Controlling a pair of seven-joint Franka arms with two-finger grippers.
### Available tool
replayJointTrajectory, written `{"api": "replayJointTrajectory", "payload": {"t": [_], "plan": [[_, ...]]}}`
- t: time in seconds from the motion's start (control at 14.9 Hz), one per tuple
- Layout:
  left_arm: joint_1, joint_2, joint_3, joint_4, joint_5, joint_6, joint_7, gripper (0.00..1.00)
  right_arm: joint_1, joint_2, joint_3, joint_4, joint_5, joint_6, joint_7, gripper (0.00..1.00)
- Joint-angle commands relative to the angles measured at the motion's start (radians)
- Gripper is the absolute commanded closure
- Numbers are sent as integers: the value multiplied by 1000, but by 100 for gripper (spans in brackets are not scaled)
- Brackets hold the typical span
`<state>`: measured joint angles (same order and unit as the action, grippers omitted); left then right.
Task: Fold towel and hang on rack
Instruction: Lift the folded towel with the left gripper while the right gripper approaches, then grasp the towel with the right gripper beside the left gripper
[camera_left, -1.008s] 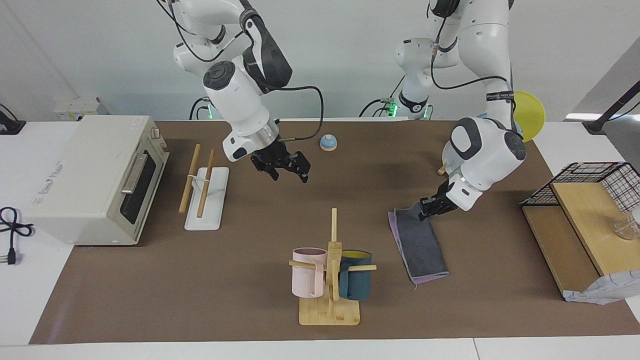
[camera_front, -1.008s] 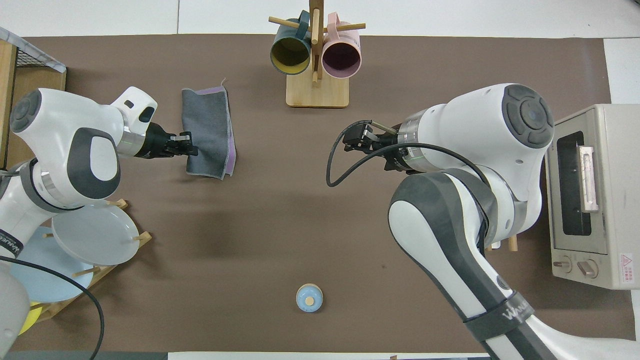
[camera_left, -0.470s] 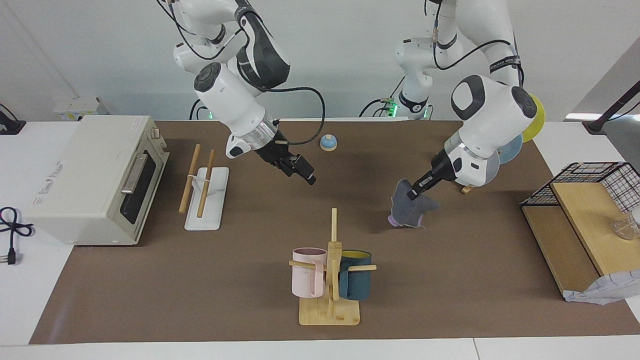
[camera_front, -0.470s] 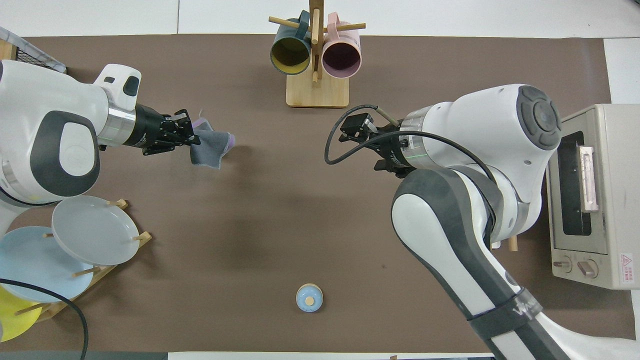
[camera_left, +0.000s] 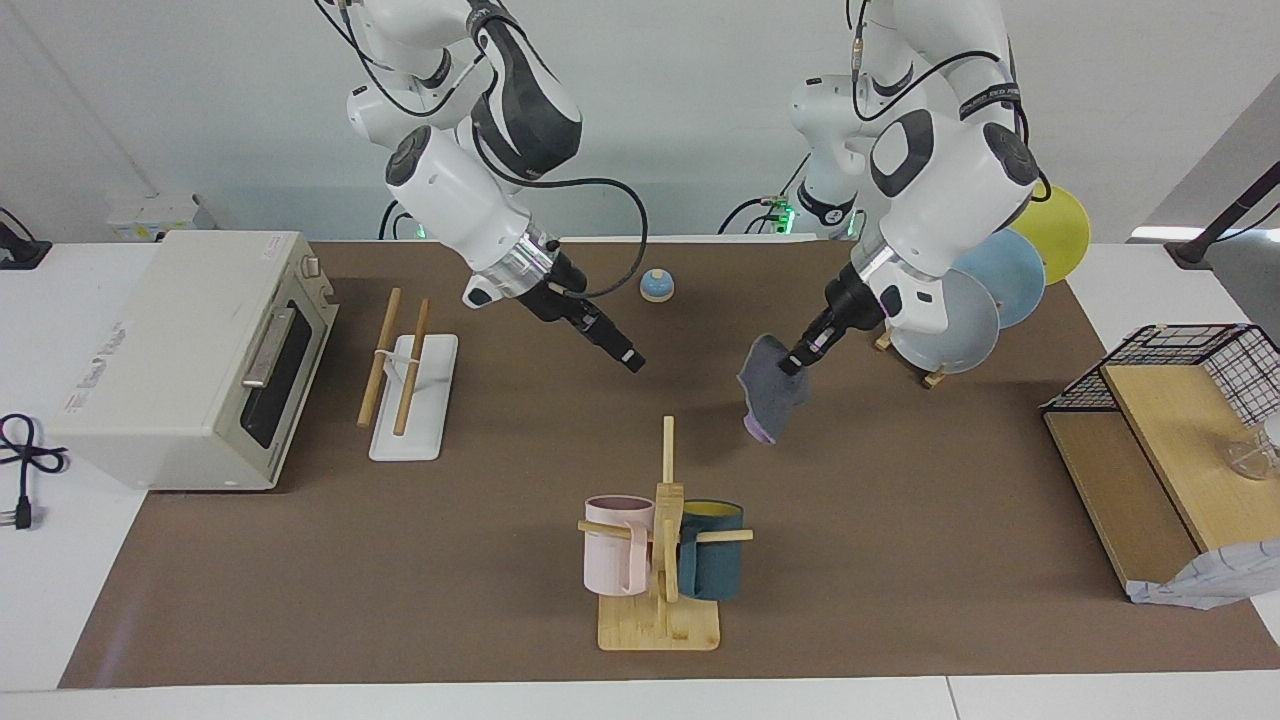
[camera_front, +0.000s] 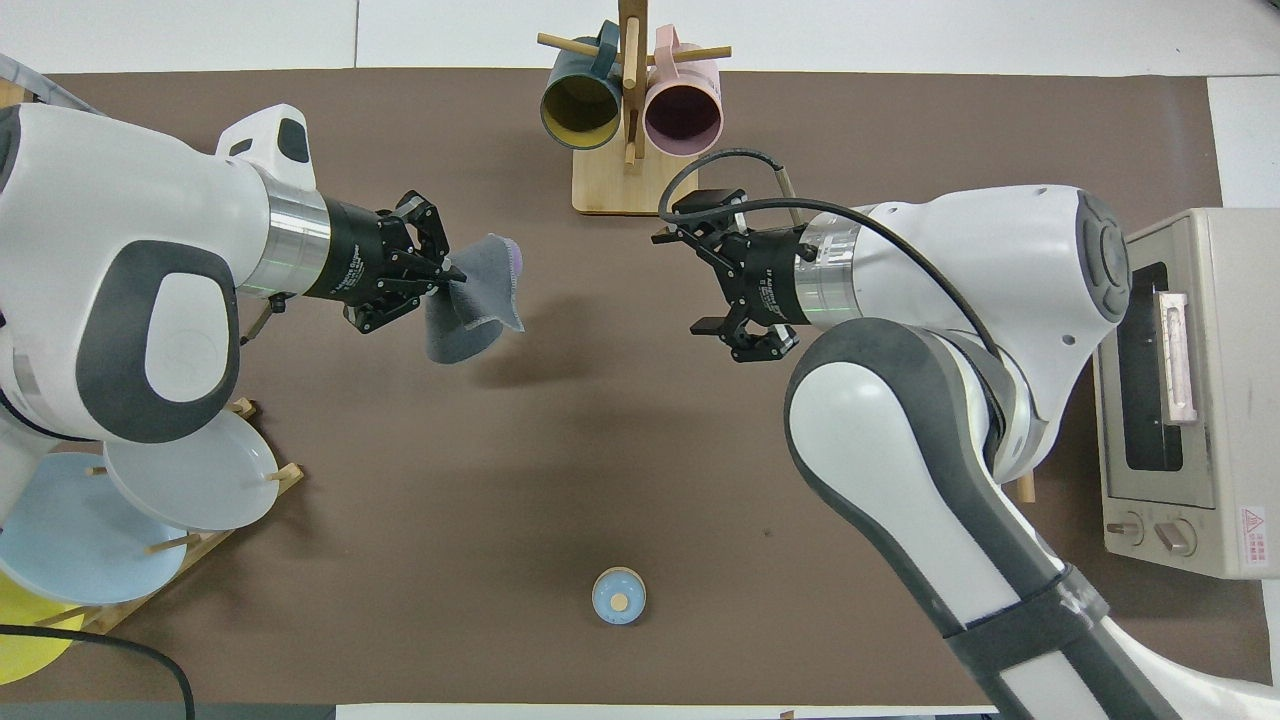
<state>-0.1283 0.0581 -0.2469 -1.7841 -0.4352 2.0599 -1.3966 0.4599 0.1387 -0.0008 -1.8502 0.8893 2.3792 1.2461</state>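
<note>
Small terry towel (camera_left: 770, 392), dark grey with a purple face showing at its lowest tip, pinched at one upper corner by left gripper (camera_left: 795, 362) fingers pressed together, hanging clear above brown bench (camera_left: 400, 560); long axis near vertical, free end pointing down. Right gripper (camera_left: 633, 361) in midair opposite, fingers spread, probably to take a hanging corner. Two-dowel wooden rack (camera_left: 405, 372) well apart beside toaster oven (camera_left: 180, 350).

The towel (camera_left: 770, 388) hangs bunched in the air over the brown tabletop (camera_left: 900, 560), pinched at its top between the left gripper's (camera_left: 793, 364) closed fingers; its dark grey face shows outward, with purple peeking at the lower tip. The rack (camera_left: 405, 370), two light wooden dowels on a white base, stands bare toward the right arm's end, in front of the toaster oven (camera_left: 195, 355).
</note>
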Motion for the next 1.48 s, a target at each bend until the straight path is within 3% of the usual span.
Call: {"api": "replayJointTrajectory", "payload": {"t": [0.0, 0.34, 1.21, 1.28, 1.34, 1.41], "plan": [[-13, -32, -9, -14, -42, 40, -209, 100, -1, -16, 4, -21, 72, 15, 131, 0], [-68, -44, -14, -34, -51, 156, -454, 100, 130, -10, 12, -21, 102, 156, 312, 0], [-86, -60, -14, -54, -50, 180, -559, 100, 143, 39, 12, -9, 97, 248, 210, 0], [-90, -60, -14, -54, -50, 178, -561, 100, 143, 39, 12, -14, 97, 255, 207, 4], [-90, -60, -14, -54, -50, 177, -561, 100, 138, 41, 12, -14, 99, 255, 190, 16], [-90, -61, -14, -55, -50, 175, -562, 100, 138, 44, 12, -11, 99, 255, 184, 40]]}}
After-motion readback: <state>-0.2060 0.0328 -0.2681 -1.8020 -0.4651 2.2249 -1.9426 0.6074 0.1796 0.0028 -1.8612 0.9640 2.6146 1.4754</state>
